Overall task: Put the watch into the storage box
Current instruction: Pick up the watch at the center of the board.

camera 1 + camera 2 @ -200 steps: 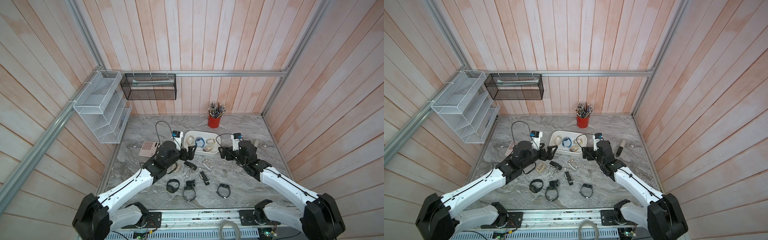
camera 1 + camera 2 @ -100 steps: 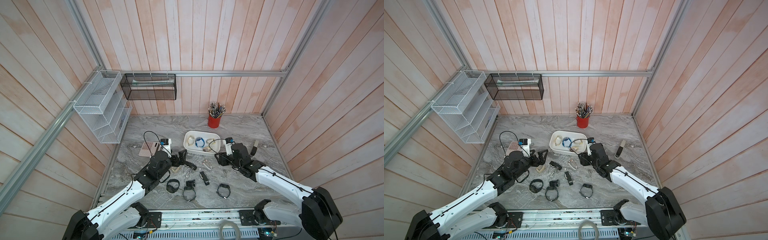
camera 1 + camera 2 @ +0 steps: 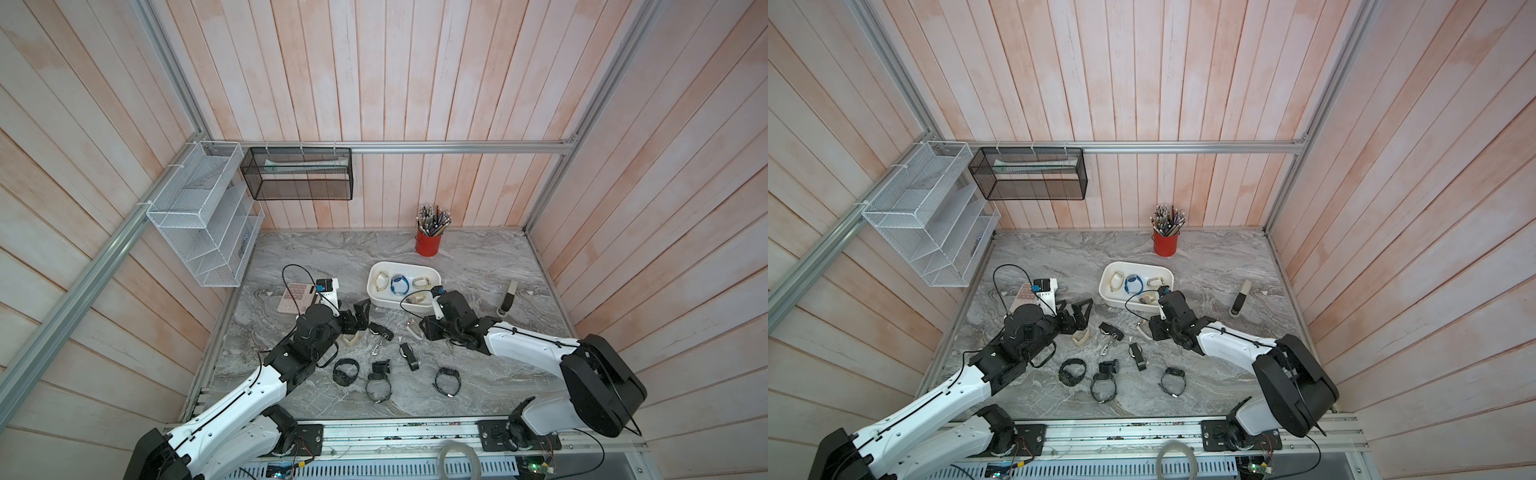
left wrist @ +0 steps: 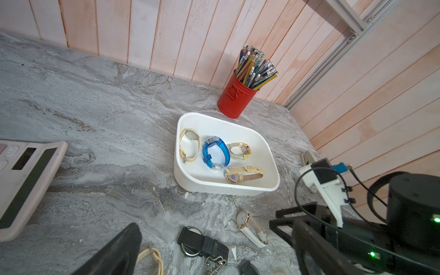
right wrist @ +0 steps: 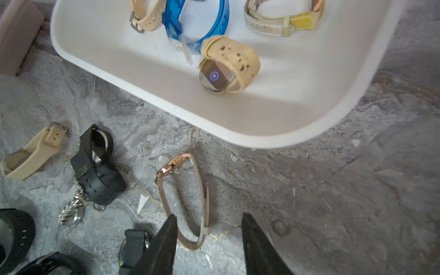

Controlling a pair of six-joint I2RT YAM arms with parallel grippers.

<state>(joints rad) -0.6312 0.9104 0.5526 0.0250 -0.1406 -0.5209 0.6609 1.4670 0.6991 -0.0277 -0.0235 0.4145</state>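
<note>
The storage box [image 3: 375, 297] [image 3: 1108, 297] [image 4: 226, 188] [image 5: 214, 123] is a shallow white tub holding several watches. Just in front of it a rose-gold watch [image 5: 171, 166] [image 4: 242, 217] [image 3: 413, 330] with a pale strap lies on its side on the marble. My right gripper [image 5: 207, 235] [image 3: 424, 331] [image 3: 1153, 330] sits low over it, jaws partly apart. The strap's buckle end stands between the fingers [image 5: 166, 238], and a gap shows on the other side. My left gripper [image 4: 215, 235] [image 3: 359, 319] [image 3: 1079, 312] is wide open and empty, left of the box, above a cream watch [image 3: 351, 340].
Black watches [image 3: 345, 372] [image 3: 378, 380] [image 3: 446, 380] and a keychain [image 3: 378, 345] lie toward the front edge. A pink calculator [image 3: 293, 296] is behind my left arm. A red pen cup [image 3: 428, 252] stands behind the box, and mesh baskets [image 3: 203, 216] hang on the left wall.
Both arms drew back from the box toward the front. The right gripper dropped to the rose-gold watch and its jaws narrowed around the strap. The left gripper stayed open.
</note>
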